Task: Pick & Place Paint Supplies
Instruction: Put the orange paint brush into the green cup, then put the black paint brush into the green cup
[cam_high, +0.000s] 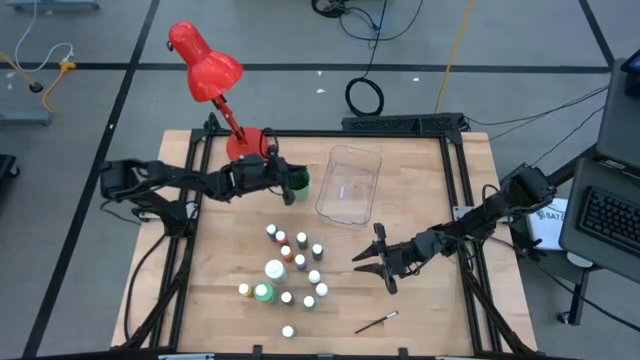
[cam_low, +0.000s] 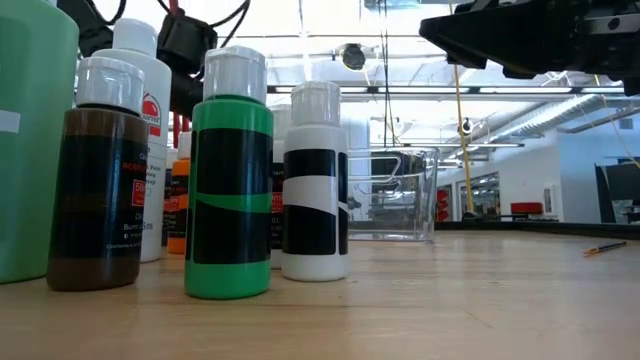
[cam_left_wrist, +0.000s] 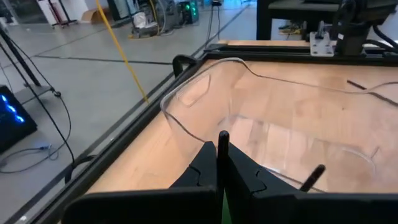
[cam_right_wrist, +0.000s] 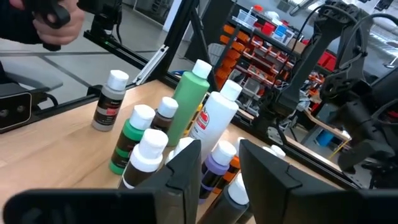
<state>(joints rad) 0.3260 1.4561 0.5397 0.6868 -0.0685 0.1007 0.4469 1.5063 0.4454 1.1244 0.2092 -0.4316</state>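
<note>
Covering most of the frame, the wooden table (cam_high: 420, 200) carries a clear rounded plastic tray (cam_high: 350, 185). Small white-capped bottles (cam_high: 290, 265) stand grouped near its middle, and a thin brush (cam_high: 377, 321) lies apart. The left gripper (cam_high: 290, 190) is closed over the green cup (cam_high: 299, 180), pinching its thin rim. The right gripper (cam_high: 378, 262) hovers beside the bottles, fingers partly apart, holding nothing.

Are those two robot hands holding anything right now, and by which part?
The left hand, shut over the green cup, pinches it by its thin rim. The right hand is open beside the small paint bottles, holding nothing.
</note>
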